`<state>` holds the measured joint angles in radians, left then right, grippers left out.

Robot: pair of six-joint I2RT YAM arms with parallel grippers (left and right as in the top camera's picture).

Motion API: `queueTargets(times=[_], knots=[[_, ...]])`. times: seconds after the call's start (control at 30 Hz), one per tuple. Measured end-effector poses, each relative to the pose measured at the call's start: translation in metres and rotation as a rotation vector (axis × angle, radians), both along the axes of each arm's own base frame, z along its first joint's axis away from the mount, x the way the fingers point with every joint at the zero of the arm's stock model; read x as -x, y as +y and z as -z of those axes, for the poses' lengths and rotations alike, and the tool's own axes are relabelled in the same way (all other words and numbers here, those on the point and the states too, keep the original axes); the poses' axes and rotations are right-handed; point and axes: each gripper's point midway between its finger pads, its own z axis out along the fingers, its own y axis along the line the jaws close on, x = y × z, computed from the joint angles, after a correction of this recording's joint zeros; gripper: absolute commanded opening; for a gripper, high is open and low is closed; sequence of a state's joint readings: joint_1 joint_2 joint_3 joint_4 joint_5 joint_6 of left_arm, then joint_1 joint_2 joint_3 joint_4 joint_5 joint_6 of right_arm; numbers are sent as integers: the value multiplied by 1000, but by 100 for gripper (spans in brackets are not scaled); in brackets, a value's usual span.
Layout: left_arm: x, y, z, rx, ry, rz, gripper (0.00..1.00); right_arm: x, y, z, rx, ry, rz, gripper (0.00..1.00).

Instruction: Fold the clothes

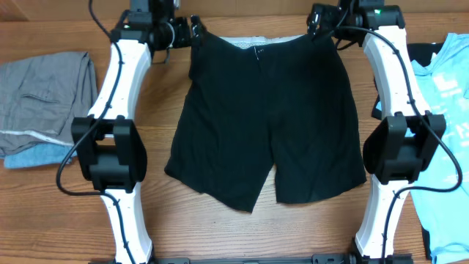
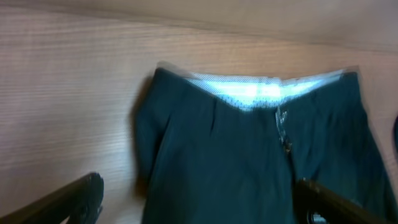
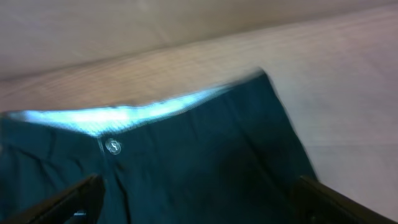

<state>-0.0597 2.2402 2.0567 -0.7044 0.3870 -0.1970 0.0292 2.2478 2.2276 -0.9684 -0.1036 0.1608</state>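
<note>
Both wide open, holding nothing: left gripper [image 2: 198,185] and right gripper [image 3: 199,183] hover at the waistband corners of the shorts [image 1: 264,117], which lie flat on the table [image 1: 44,220]. Best approach: pinch both corners level, then fold evenly toward the hems, no bunching.

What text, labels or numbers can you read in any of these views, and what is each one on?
White print on the light blue T-shirt: cut off by the frame edge and too small to read.
Button on the black shorts: a faint mark, too blurred to read.
Nothing else shows any lettering, so no text is legible in any view.
</note>
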Motion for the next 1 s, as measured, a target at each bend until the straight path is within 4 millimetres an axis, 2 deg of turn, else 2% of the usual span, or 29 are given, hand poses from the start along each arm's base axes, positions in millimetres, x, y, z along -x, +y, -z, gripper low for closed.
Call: queueTargets(times=[0.1,0.17,0.2,0.3,0.37,0.47,0.53,0.6,0.63,0.67,0.7,0.73,0.8,0.83,0.93,1.0], knots=[[31,10,14,-73,102,87,96,37,-33,-24,52,75,137,100],[54,13,27,-119,185,143,90,71,-69,-49,69,114,239,100],[67,16,33,-141,238,155,83,89,-88,-58,73,140,287,100],[107,23,46,-163,423,155,80,126,-118,-64,66,228,369,100],[131,26,49,-172,526,159,80,135,-122,-60,62,265,385,100],[160,31,51,-190,648,162,80,134,-113,-58,32,274,363,100],[175,38,51,-224,714,159,80,135,-98,-57,-35,287,322,100],[178,41,51,-244,728,155,80,150,-84,-52,-87,361,295,100],[179,42,51,-248,729,153,78,157,-79,-51,-110,392,288,91],[178,42,52,-247,726,152,77,163,-75,-50,-129,422,281,78],[177,42,52,-246,723,152,76,169,-71,-49,-138,449,271,33],[176,41,51,-241,719,153,75,176,-66,-47,-149,481,263,4],[175,39,51,-232,712,158,74,180,-57,-45,-157,504,237,4],[175,39,51,-231,712,159,74,183,-45,-39,-157,531,209,4],[175,38,51,-230,709,164,70,191,-8,-10,-141,609,121,4],[173,36,51,-232,698,170,63,192,18,19,-123,641,58,4]])
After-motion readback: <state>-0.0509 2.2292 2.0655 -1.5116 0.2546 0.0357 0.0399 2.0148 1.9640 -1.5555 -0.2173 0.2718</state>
